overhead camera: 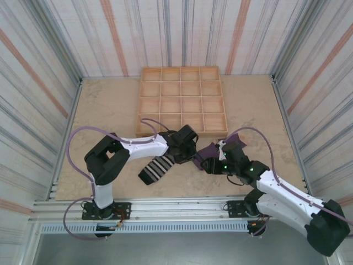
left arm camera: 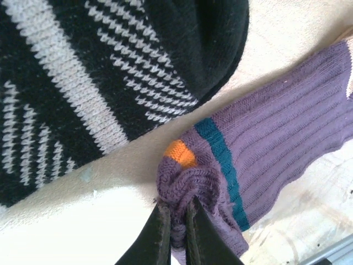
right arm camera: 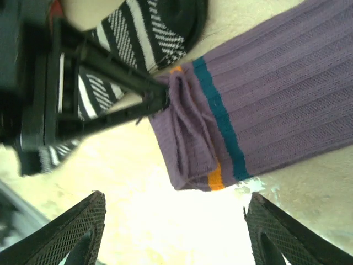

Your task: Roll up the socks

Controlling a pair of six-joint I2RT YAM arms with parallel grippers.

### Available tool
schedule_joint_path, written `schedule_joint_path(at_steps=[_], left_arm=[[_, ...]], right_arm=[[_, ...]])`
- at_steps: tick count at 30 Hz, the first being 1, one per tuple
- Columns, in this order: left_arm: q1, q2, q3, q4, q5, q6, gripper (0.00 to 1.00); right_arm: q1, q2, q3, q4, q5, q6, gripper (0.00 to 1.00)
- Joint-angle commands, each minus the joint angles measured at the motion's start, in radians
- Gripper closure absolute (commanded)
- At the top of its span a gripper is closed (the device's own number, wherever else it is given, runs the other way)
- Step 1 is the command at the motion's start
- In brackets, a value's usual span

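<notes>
The left gripper (left arm camera: 176,212) is clenched on the bunched cuff of the purple ribbed fabric sock with teal and orange bands (left arm camera: 276,143). This sock lies near the middle of the pale beige table (overhead camera: 110,105), stretching toward 3 o'clock. The right gripper (right arm camera: 174,201) hangs released over that cuff. A black-and-white striped knit sock (overhead camera: 157,167) lies at the left gripper's 8 o'clock. A gridded wooden tray (overhead camera: 182,97) sits at 12 o'clock, and striped walls (overhead camera: 33,66) enclose the table
</notes>
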Motion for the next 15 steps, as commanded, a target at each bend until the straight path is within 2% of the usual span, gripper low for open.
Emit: schedule_joint_path(at_steps=[1, 5, 9, 12, 15], left_arm=[[0.013, 0.021, 0.030, -0.105, 0.067, 0.057, 1.00], [0.020, 0.040, 0.042, -0.123, 0.096, 0.076, 1.00], [0.033, 0.047, 0.031, -0.119, 0.134, 0.087, 1.00], [0.042, 0.039, 0.028, -0.125, 0.146, 0.096, 1.00], [0.048, 0.036, 0.033, -0.131, 0.160, 0.107, 1.00]], right_arm=[[0.169, -0.034, 0.021, -0.127, 0.359, -0.045, 0.30], [0.342, 0.031, 0.043, -0.094, 0.559, -0.057, 0.31], [0.513, 0.181, 0.077, -0.016, 0.750, -0.097, 0.31], [0.595, 0.319, 0.094, 0.072, 0.841, -0.158, 0.30], [0.622, 0.431, 0.116, 0.142, 0.882, -0.204, 0.31]])
